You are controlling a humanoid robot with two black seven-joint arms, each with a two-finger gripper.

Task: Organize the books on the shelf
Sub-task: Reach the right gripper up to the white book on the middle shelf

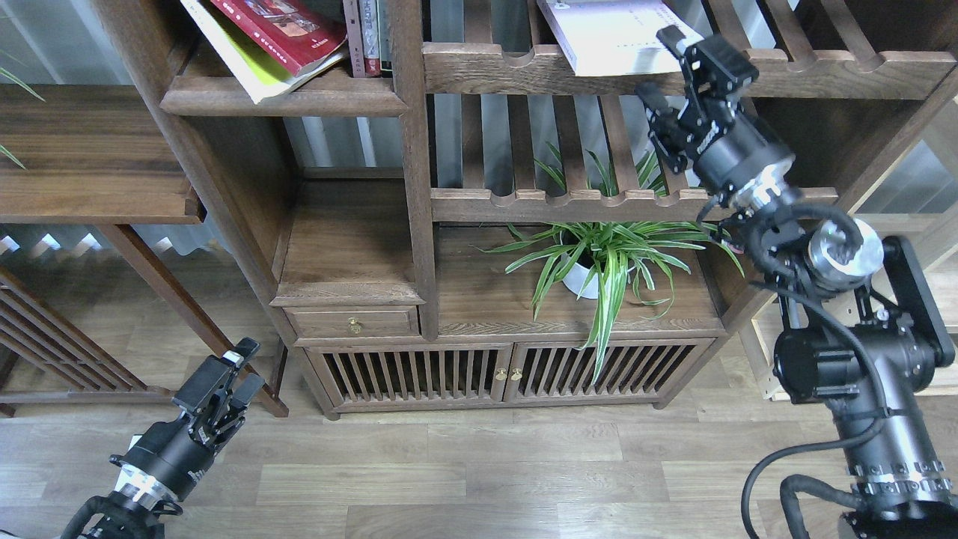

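Right gripper (pixel 662 64) raised to lavender-white book (pixel 610 34) on slatted rack (pixel 823 71), fingers apart astride its near corner (grip unconfirmed) | red book (pixel 281 30) on yellow-green book (pixel 254 71), left shelf (pixel 284 101) | left gripper (pixel 239 367) low, idle, nearly closed, empty.

Dark wooden cabinet (pixel 352 247) with slatted doors (pixel 412 374) stands on grey-brown plank floor (pixel 479 471).

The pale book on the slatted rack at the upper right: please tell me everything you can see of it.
The pale book is a thick lavender-white paperback with faint small print on its cover. It lies flat and skewed on the slatted rack, one corner jutting over the scalloped front rail; its top is cut off by the frame. The right gripper is at its right corner, fingers spread, seemingly touching but not clamped on it.
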